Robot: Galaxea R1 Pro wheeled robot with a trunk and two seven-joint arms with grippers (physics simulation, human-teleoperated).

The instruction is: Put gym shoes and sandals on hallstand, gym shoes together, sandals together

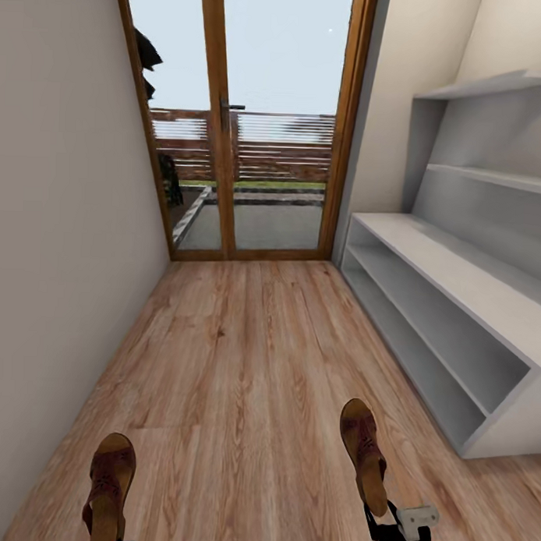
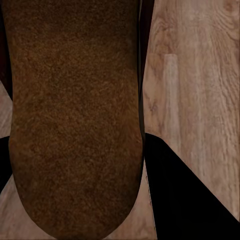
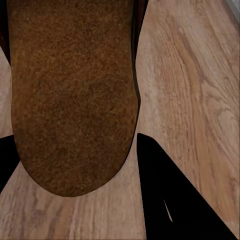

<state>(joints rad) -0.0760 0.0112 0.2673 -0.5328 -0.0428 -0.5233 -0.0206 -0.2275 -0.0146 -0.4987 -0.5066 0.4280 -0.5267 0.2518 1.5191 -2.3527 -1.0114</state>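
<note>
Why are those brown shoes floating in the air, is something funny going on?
Nothing is wrong. Each sandal, the left and the right, appears held up by a gripper above the corridor floor, toes pointing toward the glass door. The hallstand shelves that show are bare, so the sandals aren't put away yet.

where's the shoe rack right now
In the head view the shoe rack stands along the right wall of the corridor, ahead and right of the sandal held by the right gripper.

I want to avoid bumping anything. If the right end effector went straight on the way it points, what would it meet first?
Probably the corridor floor; it holds a sandal that would lead. Depth is unclear.
</note>
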